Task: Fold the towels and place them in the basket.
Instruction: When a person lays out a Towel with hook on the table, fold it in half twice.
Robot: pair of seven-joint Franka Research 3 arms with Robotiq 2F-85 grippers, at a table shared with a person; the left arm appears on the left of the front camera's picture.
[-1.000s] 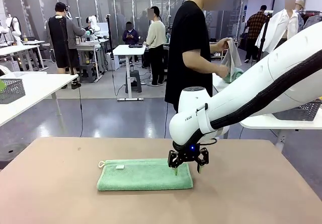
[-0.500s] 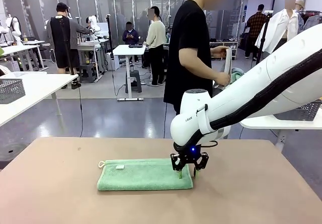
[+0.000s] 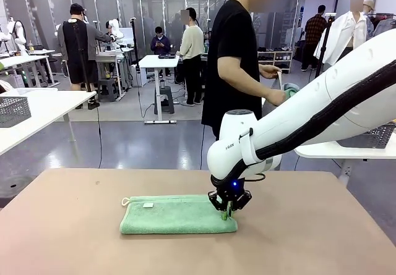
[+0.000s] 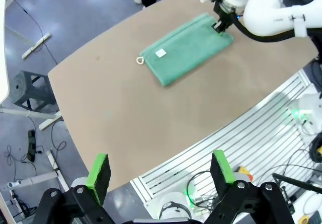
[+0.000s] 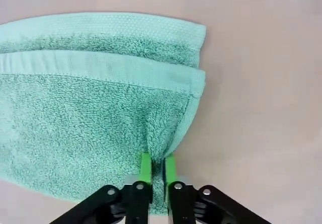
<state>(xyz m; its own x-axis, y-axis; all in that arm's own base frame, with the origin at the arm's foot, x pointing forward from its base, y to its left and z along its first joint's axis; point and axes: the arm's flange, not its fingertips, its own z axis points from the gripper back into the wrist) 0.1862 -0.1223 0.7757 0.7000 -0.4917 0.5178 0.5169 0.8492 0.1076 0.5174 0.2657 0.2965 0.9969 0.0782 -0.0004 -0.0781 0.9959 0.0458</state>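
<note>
A mint-green towel (image 3: pixel 176 214) lies folded lengthwise on the brown table (image 3: pixel 74 238), with a white loop at its left end. My right gripper (image 3: pixel 229 211) is shut on the towel's right edge; in the right wrist view the green pads (image 5: pixel 145 166) pinch a ridge of the towel (image 5: pixel 90 108). The left wrist view shows the towel (image 4: pixel 183 48) far off with the right gripper (image 4: pixel 219 25) at its corner. My left gripper (image 4: pixel 160 171) hangs open high above the table's edge. The person at the far side holds another towel (image 3: pixel 289 89). A dark mesh basket (image 3: pixel 371 137) stands on the white table at the right.
A paler grey mesh basket (image 3: pixel 12 111) stands on a white table at the far left. Bare tabletop surrounds the towel on all sides. Below the table edge in the left wrist view are a slatted frame (image 4: pixel 236 133) and cables.
My right gripper dropped onto the towel's right edge and its fingers went from open to shut on it. The person lowered the cloth in their hands.
</note>
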